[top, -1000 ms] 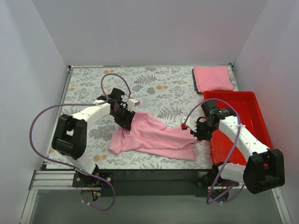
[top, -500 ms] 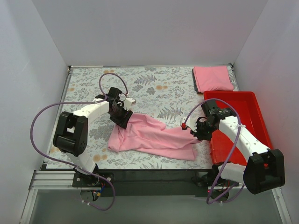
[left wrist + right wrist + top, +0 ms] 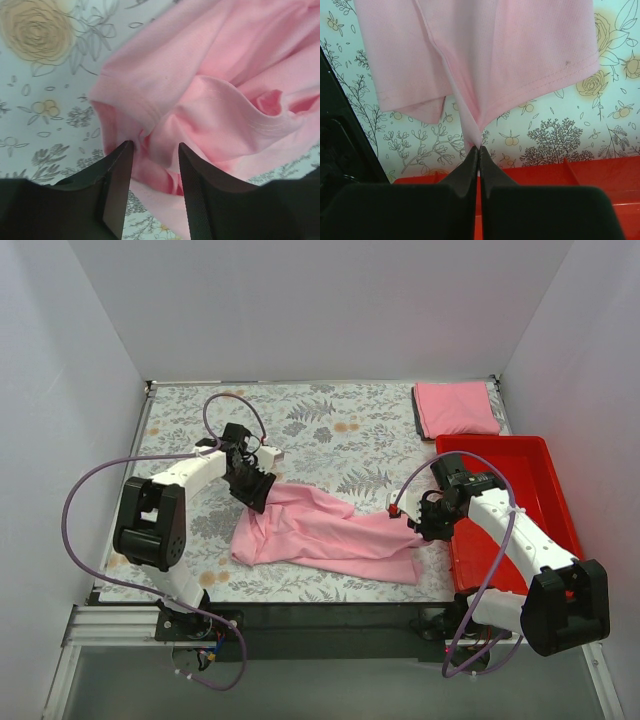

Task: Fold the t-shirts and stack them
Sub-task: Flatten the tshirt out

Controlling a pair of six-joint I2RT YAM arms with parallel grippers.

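The right pincer (image 3: pixel 479 148) gripped the hem of the pink t-shirt (image 3: pixel 330 530); the left pincer (image 3: pixel 155 146), spread apart, straddled a bunched fold, probably needing a deep, square bite.

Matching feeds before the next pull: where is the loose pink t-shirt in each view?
Top external: loose pink t-shirt, lower middle of the picture.
Left wrist: centre and right, bunched at the left claw.
Right wrist: upper half, one fold pinched in the right claw.
Shared landmark: floral table cover.
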